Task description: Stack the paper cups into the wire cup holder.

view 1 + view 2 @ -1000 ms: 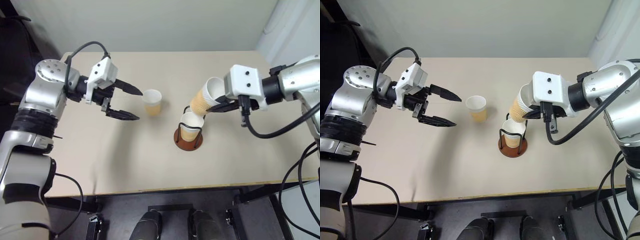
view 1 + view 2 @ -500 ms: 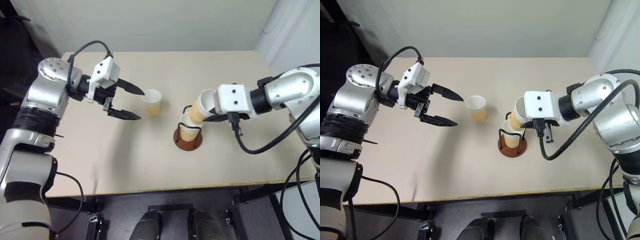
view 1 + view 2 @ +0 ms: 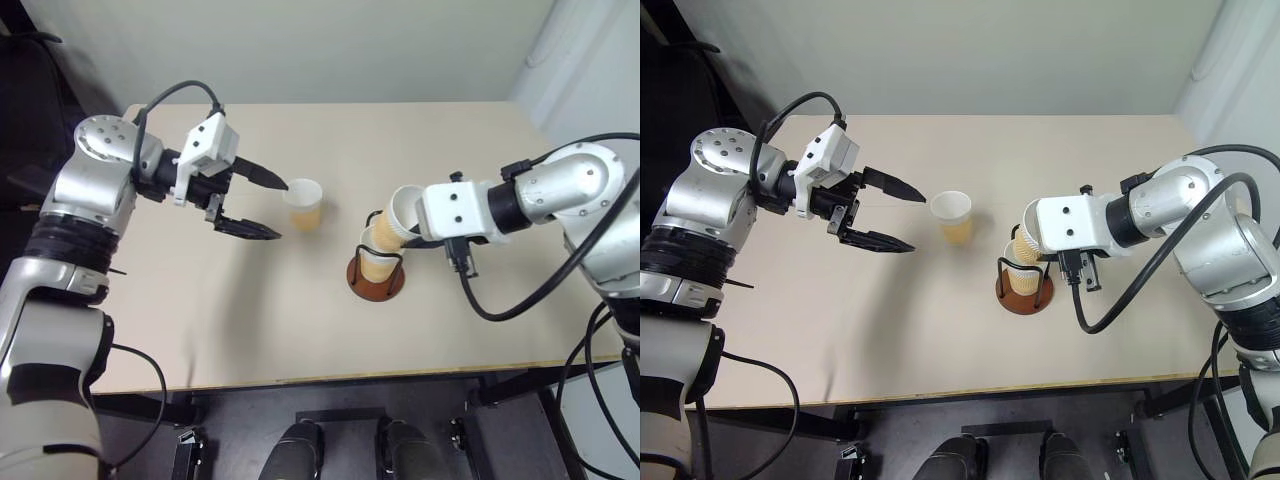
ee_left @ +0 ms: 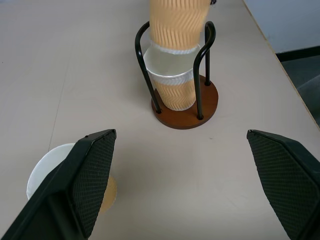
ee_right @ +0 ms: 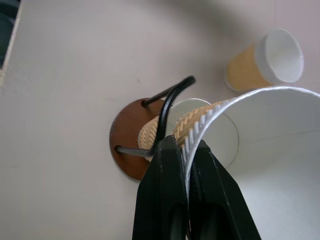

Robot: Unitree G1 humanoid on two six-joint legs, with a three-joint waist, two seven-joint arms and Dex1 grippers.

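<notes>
Right now my right gripper [image 5: 186, 165] has its fingers [image 5: 160, 200] pinching the rim of 1 paper cup [image 3: 400, 215], tilted, its base dipping into the cup [image 4: 172, 85] already seated in the wire cup holder [image 3: 377, 275] just below those fingers. My left gripper [image 3: 262, 206] hangs with its fingers [image 4: 90, 175] spread wide, the third cup [image 3: 303, 204] upright on the desk [image 3: 300, 320] just beyond their tips, untouched.

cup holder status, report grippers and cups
Right gripper shut on a cup's rim, lowering it into the cup already in the holder. Left gripper open beside the last cup. Nothing in the way.
</notes>
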